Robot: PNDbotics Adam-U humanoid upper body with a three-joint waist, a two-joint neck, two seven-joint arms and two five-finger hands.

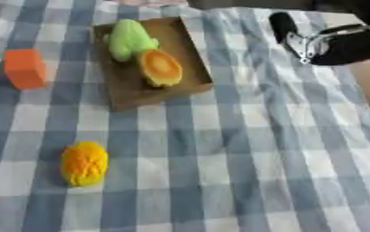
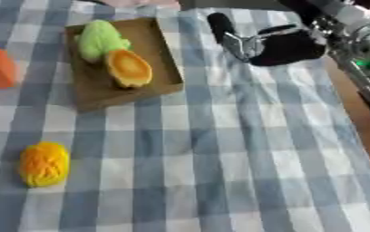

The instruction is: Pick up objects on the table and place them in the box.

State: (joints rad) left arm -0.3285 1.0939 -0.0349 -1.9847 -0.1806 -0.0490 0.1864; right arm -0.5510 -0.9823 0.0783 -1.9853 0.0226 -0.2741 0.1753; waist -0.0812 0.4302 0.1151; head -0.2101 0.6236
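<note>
A shallow brown cardboard box (image 1: 123, 90) lies at the upper middle of the checked cloth. Inside it rest a light green soft toy (image 1: 129, 38) and an orange oval toy (image 1: 159, 67), side by side. An orange-red block (image 1: 25, 68) stands on the cloth left of the box. A yellow-orange ribbed toy (image 1: 84, 163) lies on the cloth at the lower left. My right hand (image 2: 279, 45) hovers at the upper right, to the right of the box, fingers pointing sideways, spread open and holding nothing. My left hand shows in neither view.
The blue and white checked cloth (image 1: 244, 172) covers the table. A bare wooden strip of table (image 2: 362, 118) runs along the right edge. My right forearm (image 2: 355, 31), silver and black, comes in from the upper right corner.
</note>
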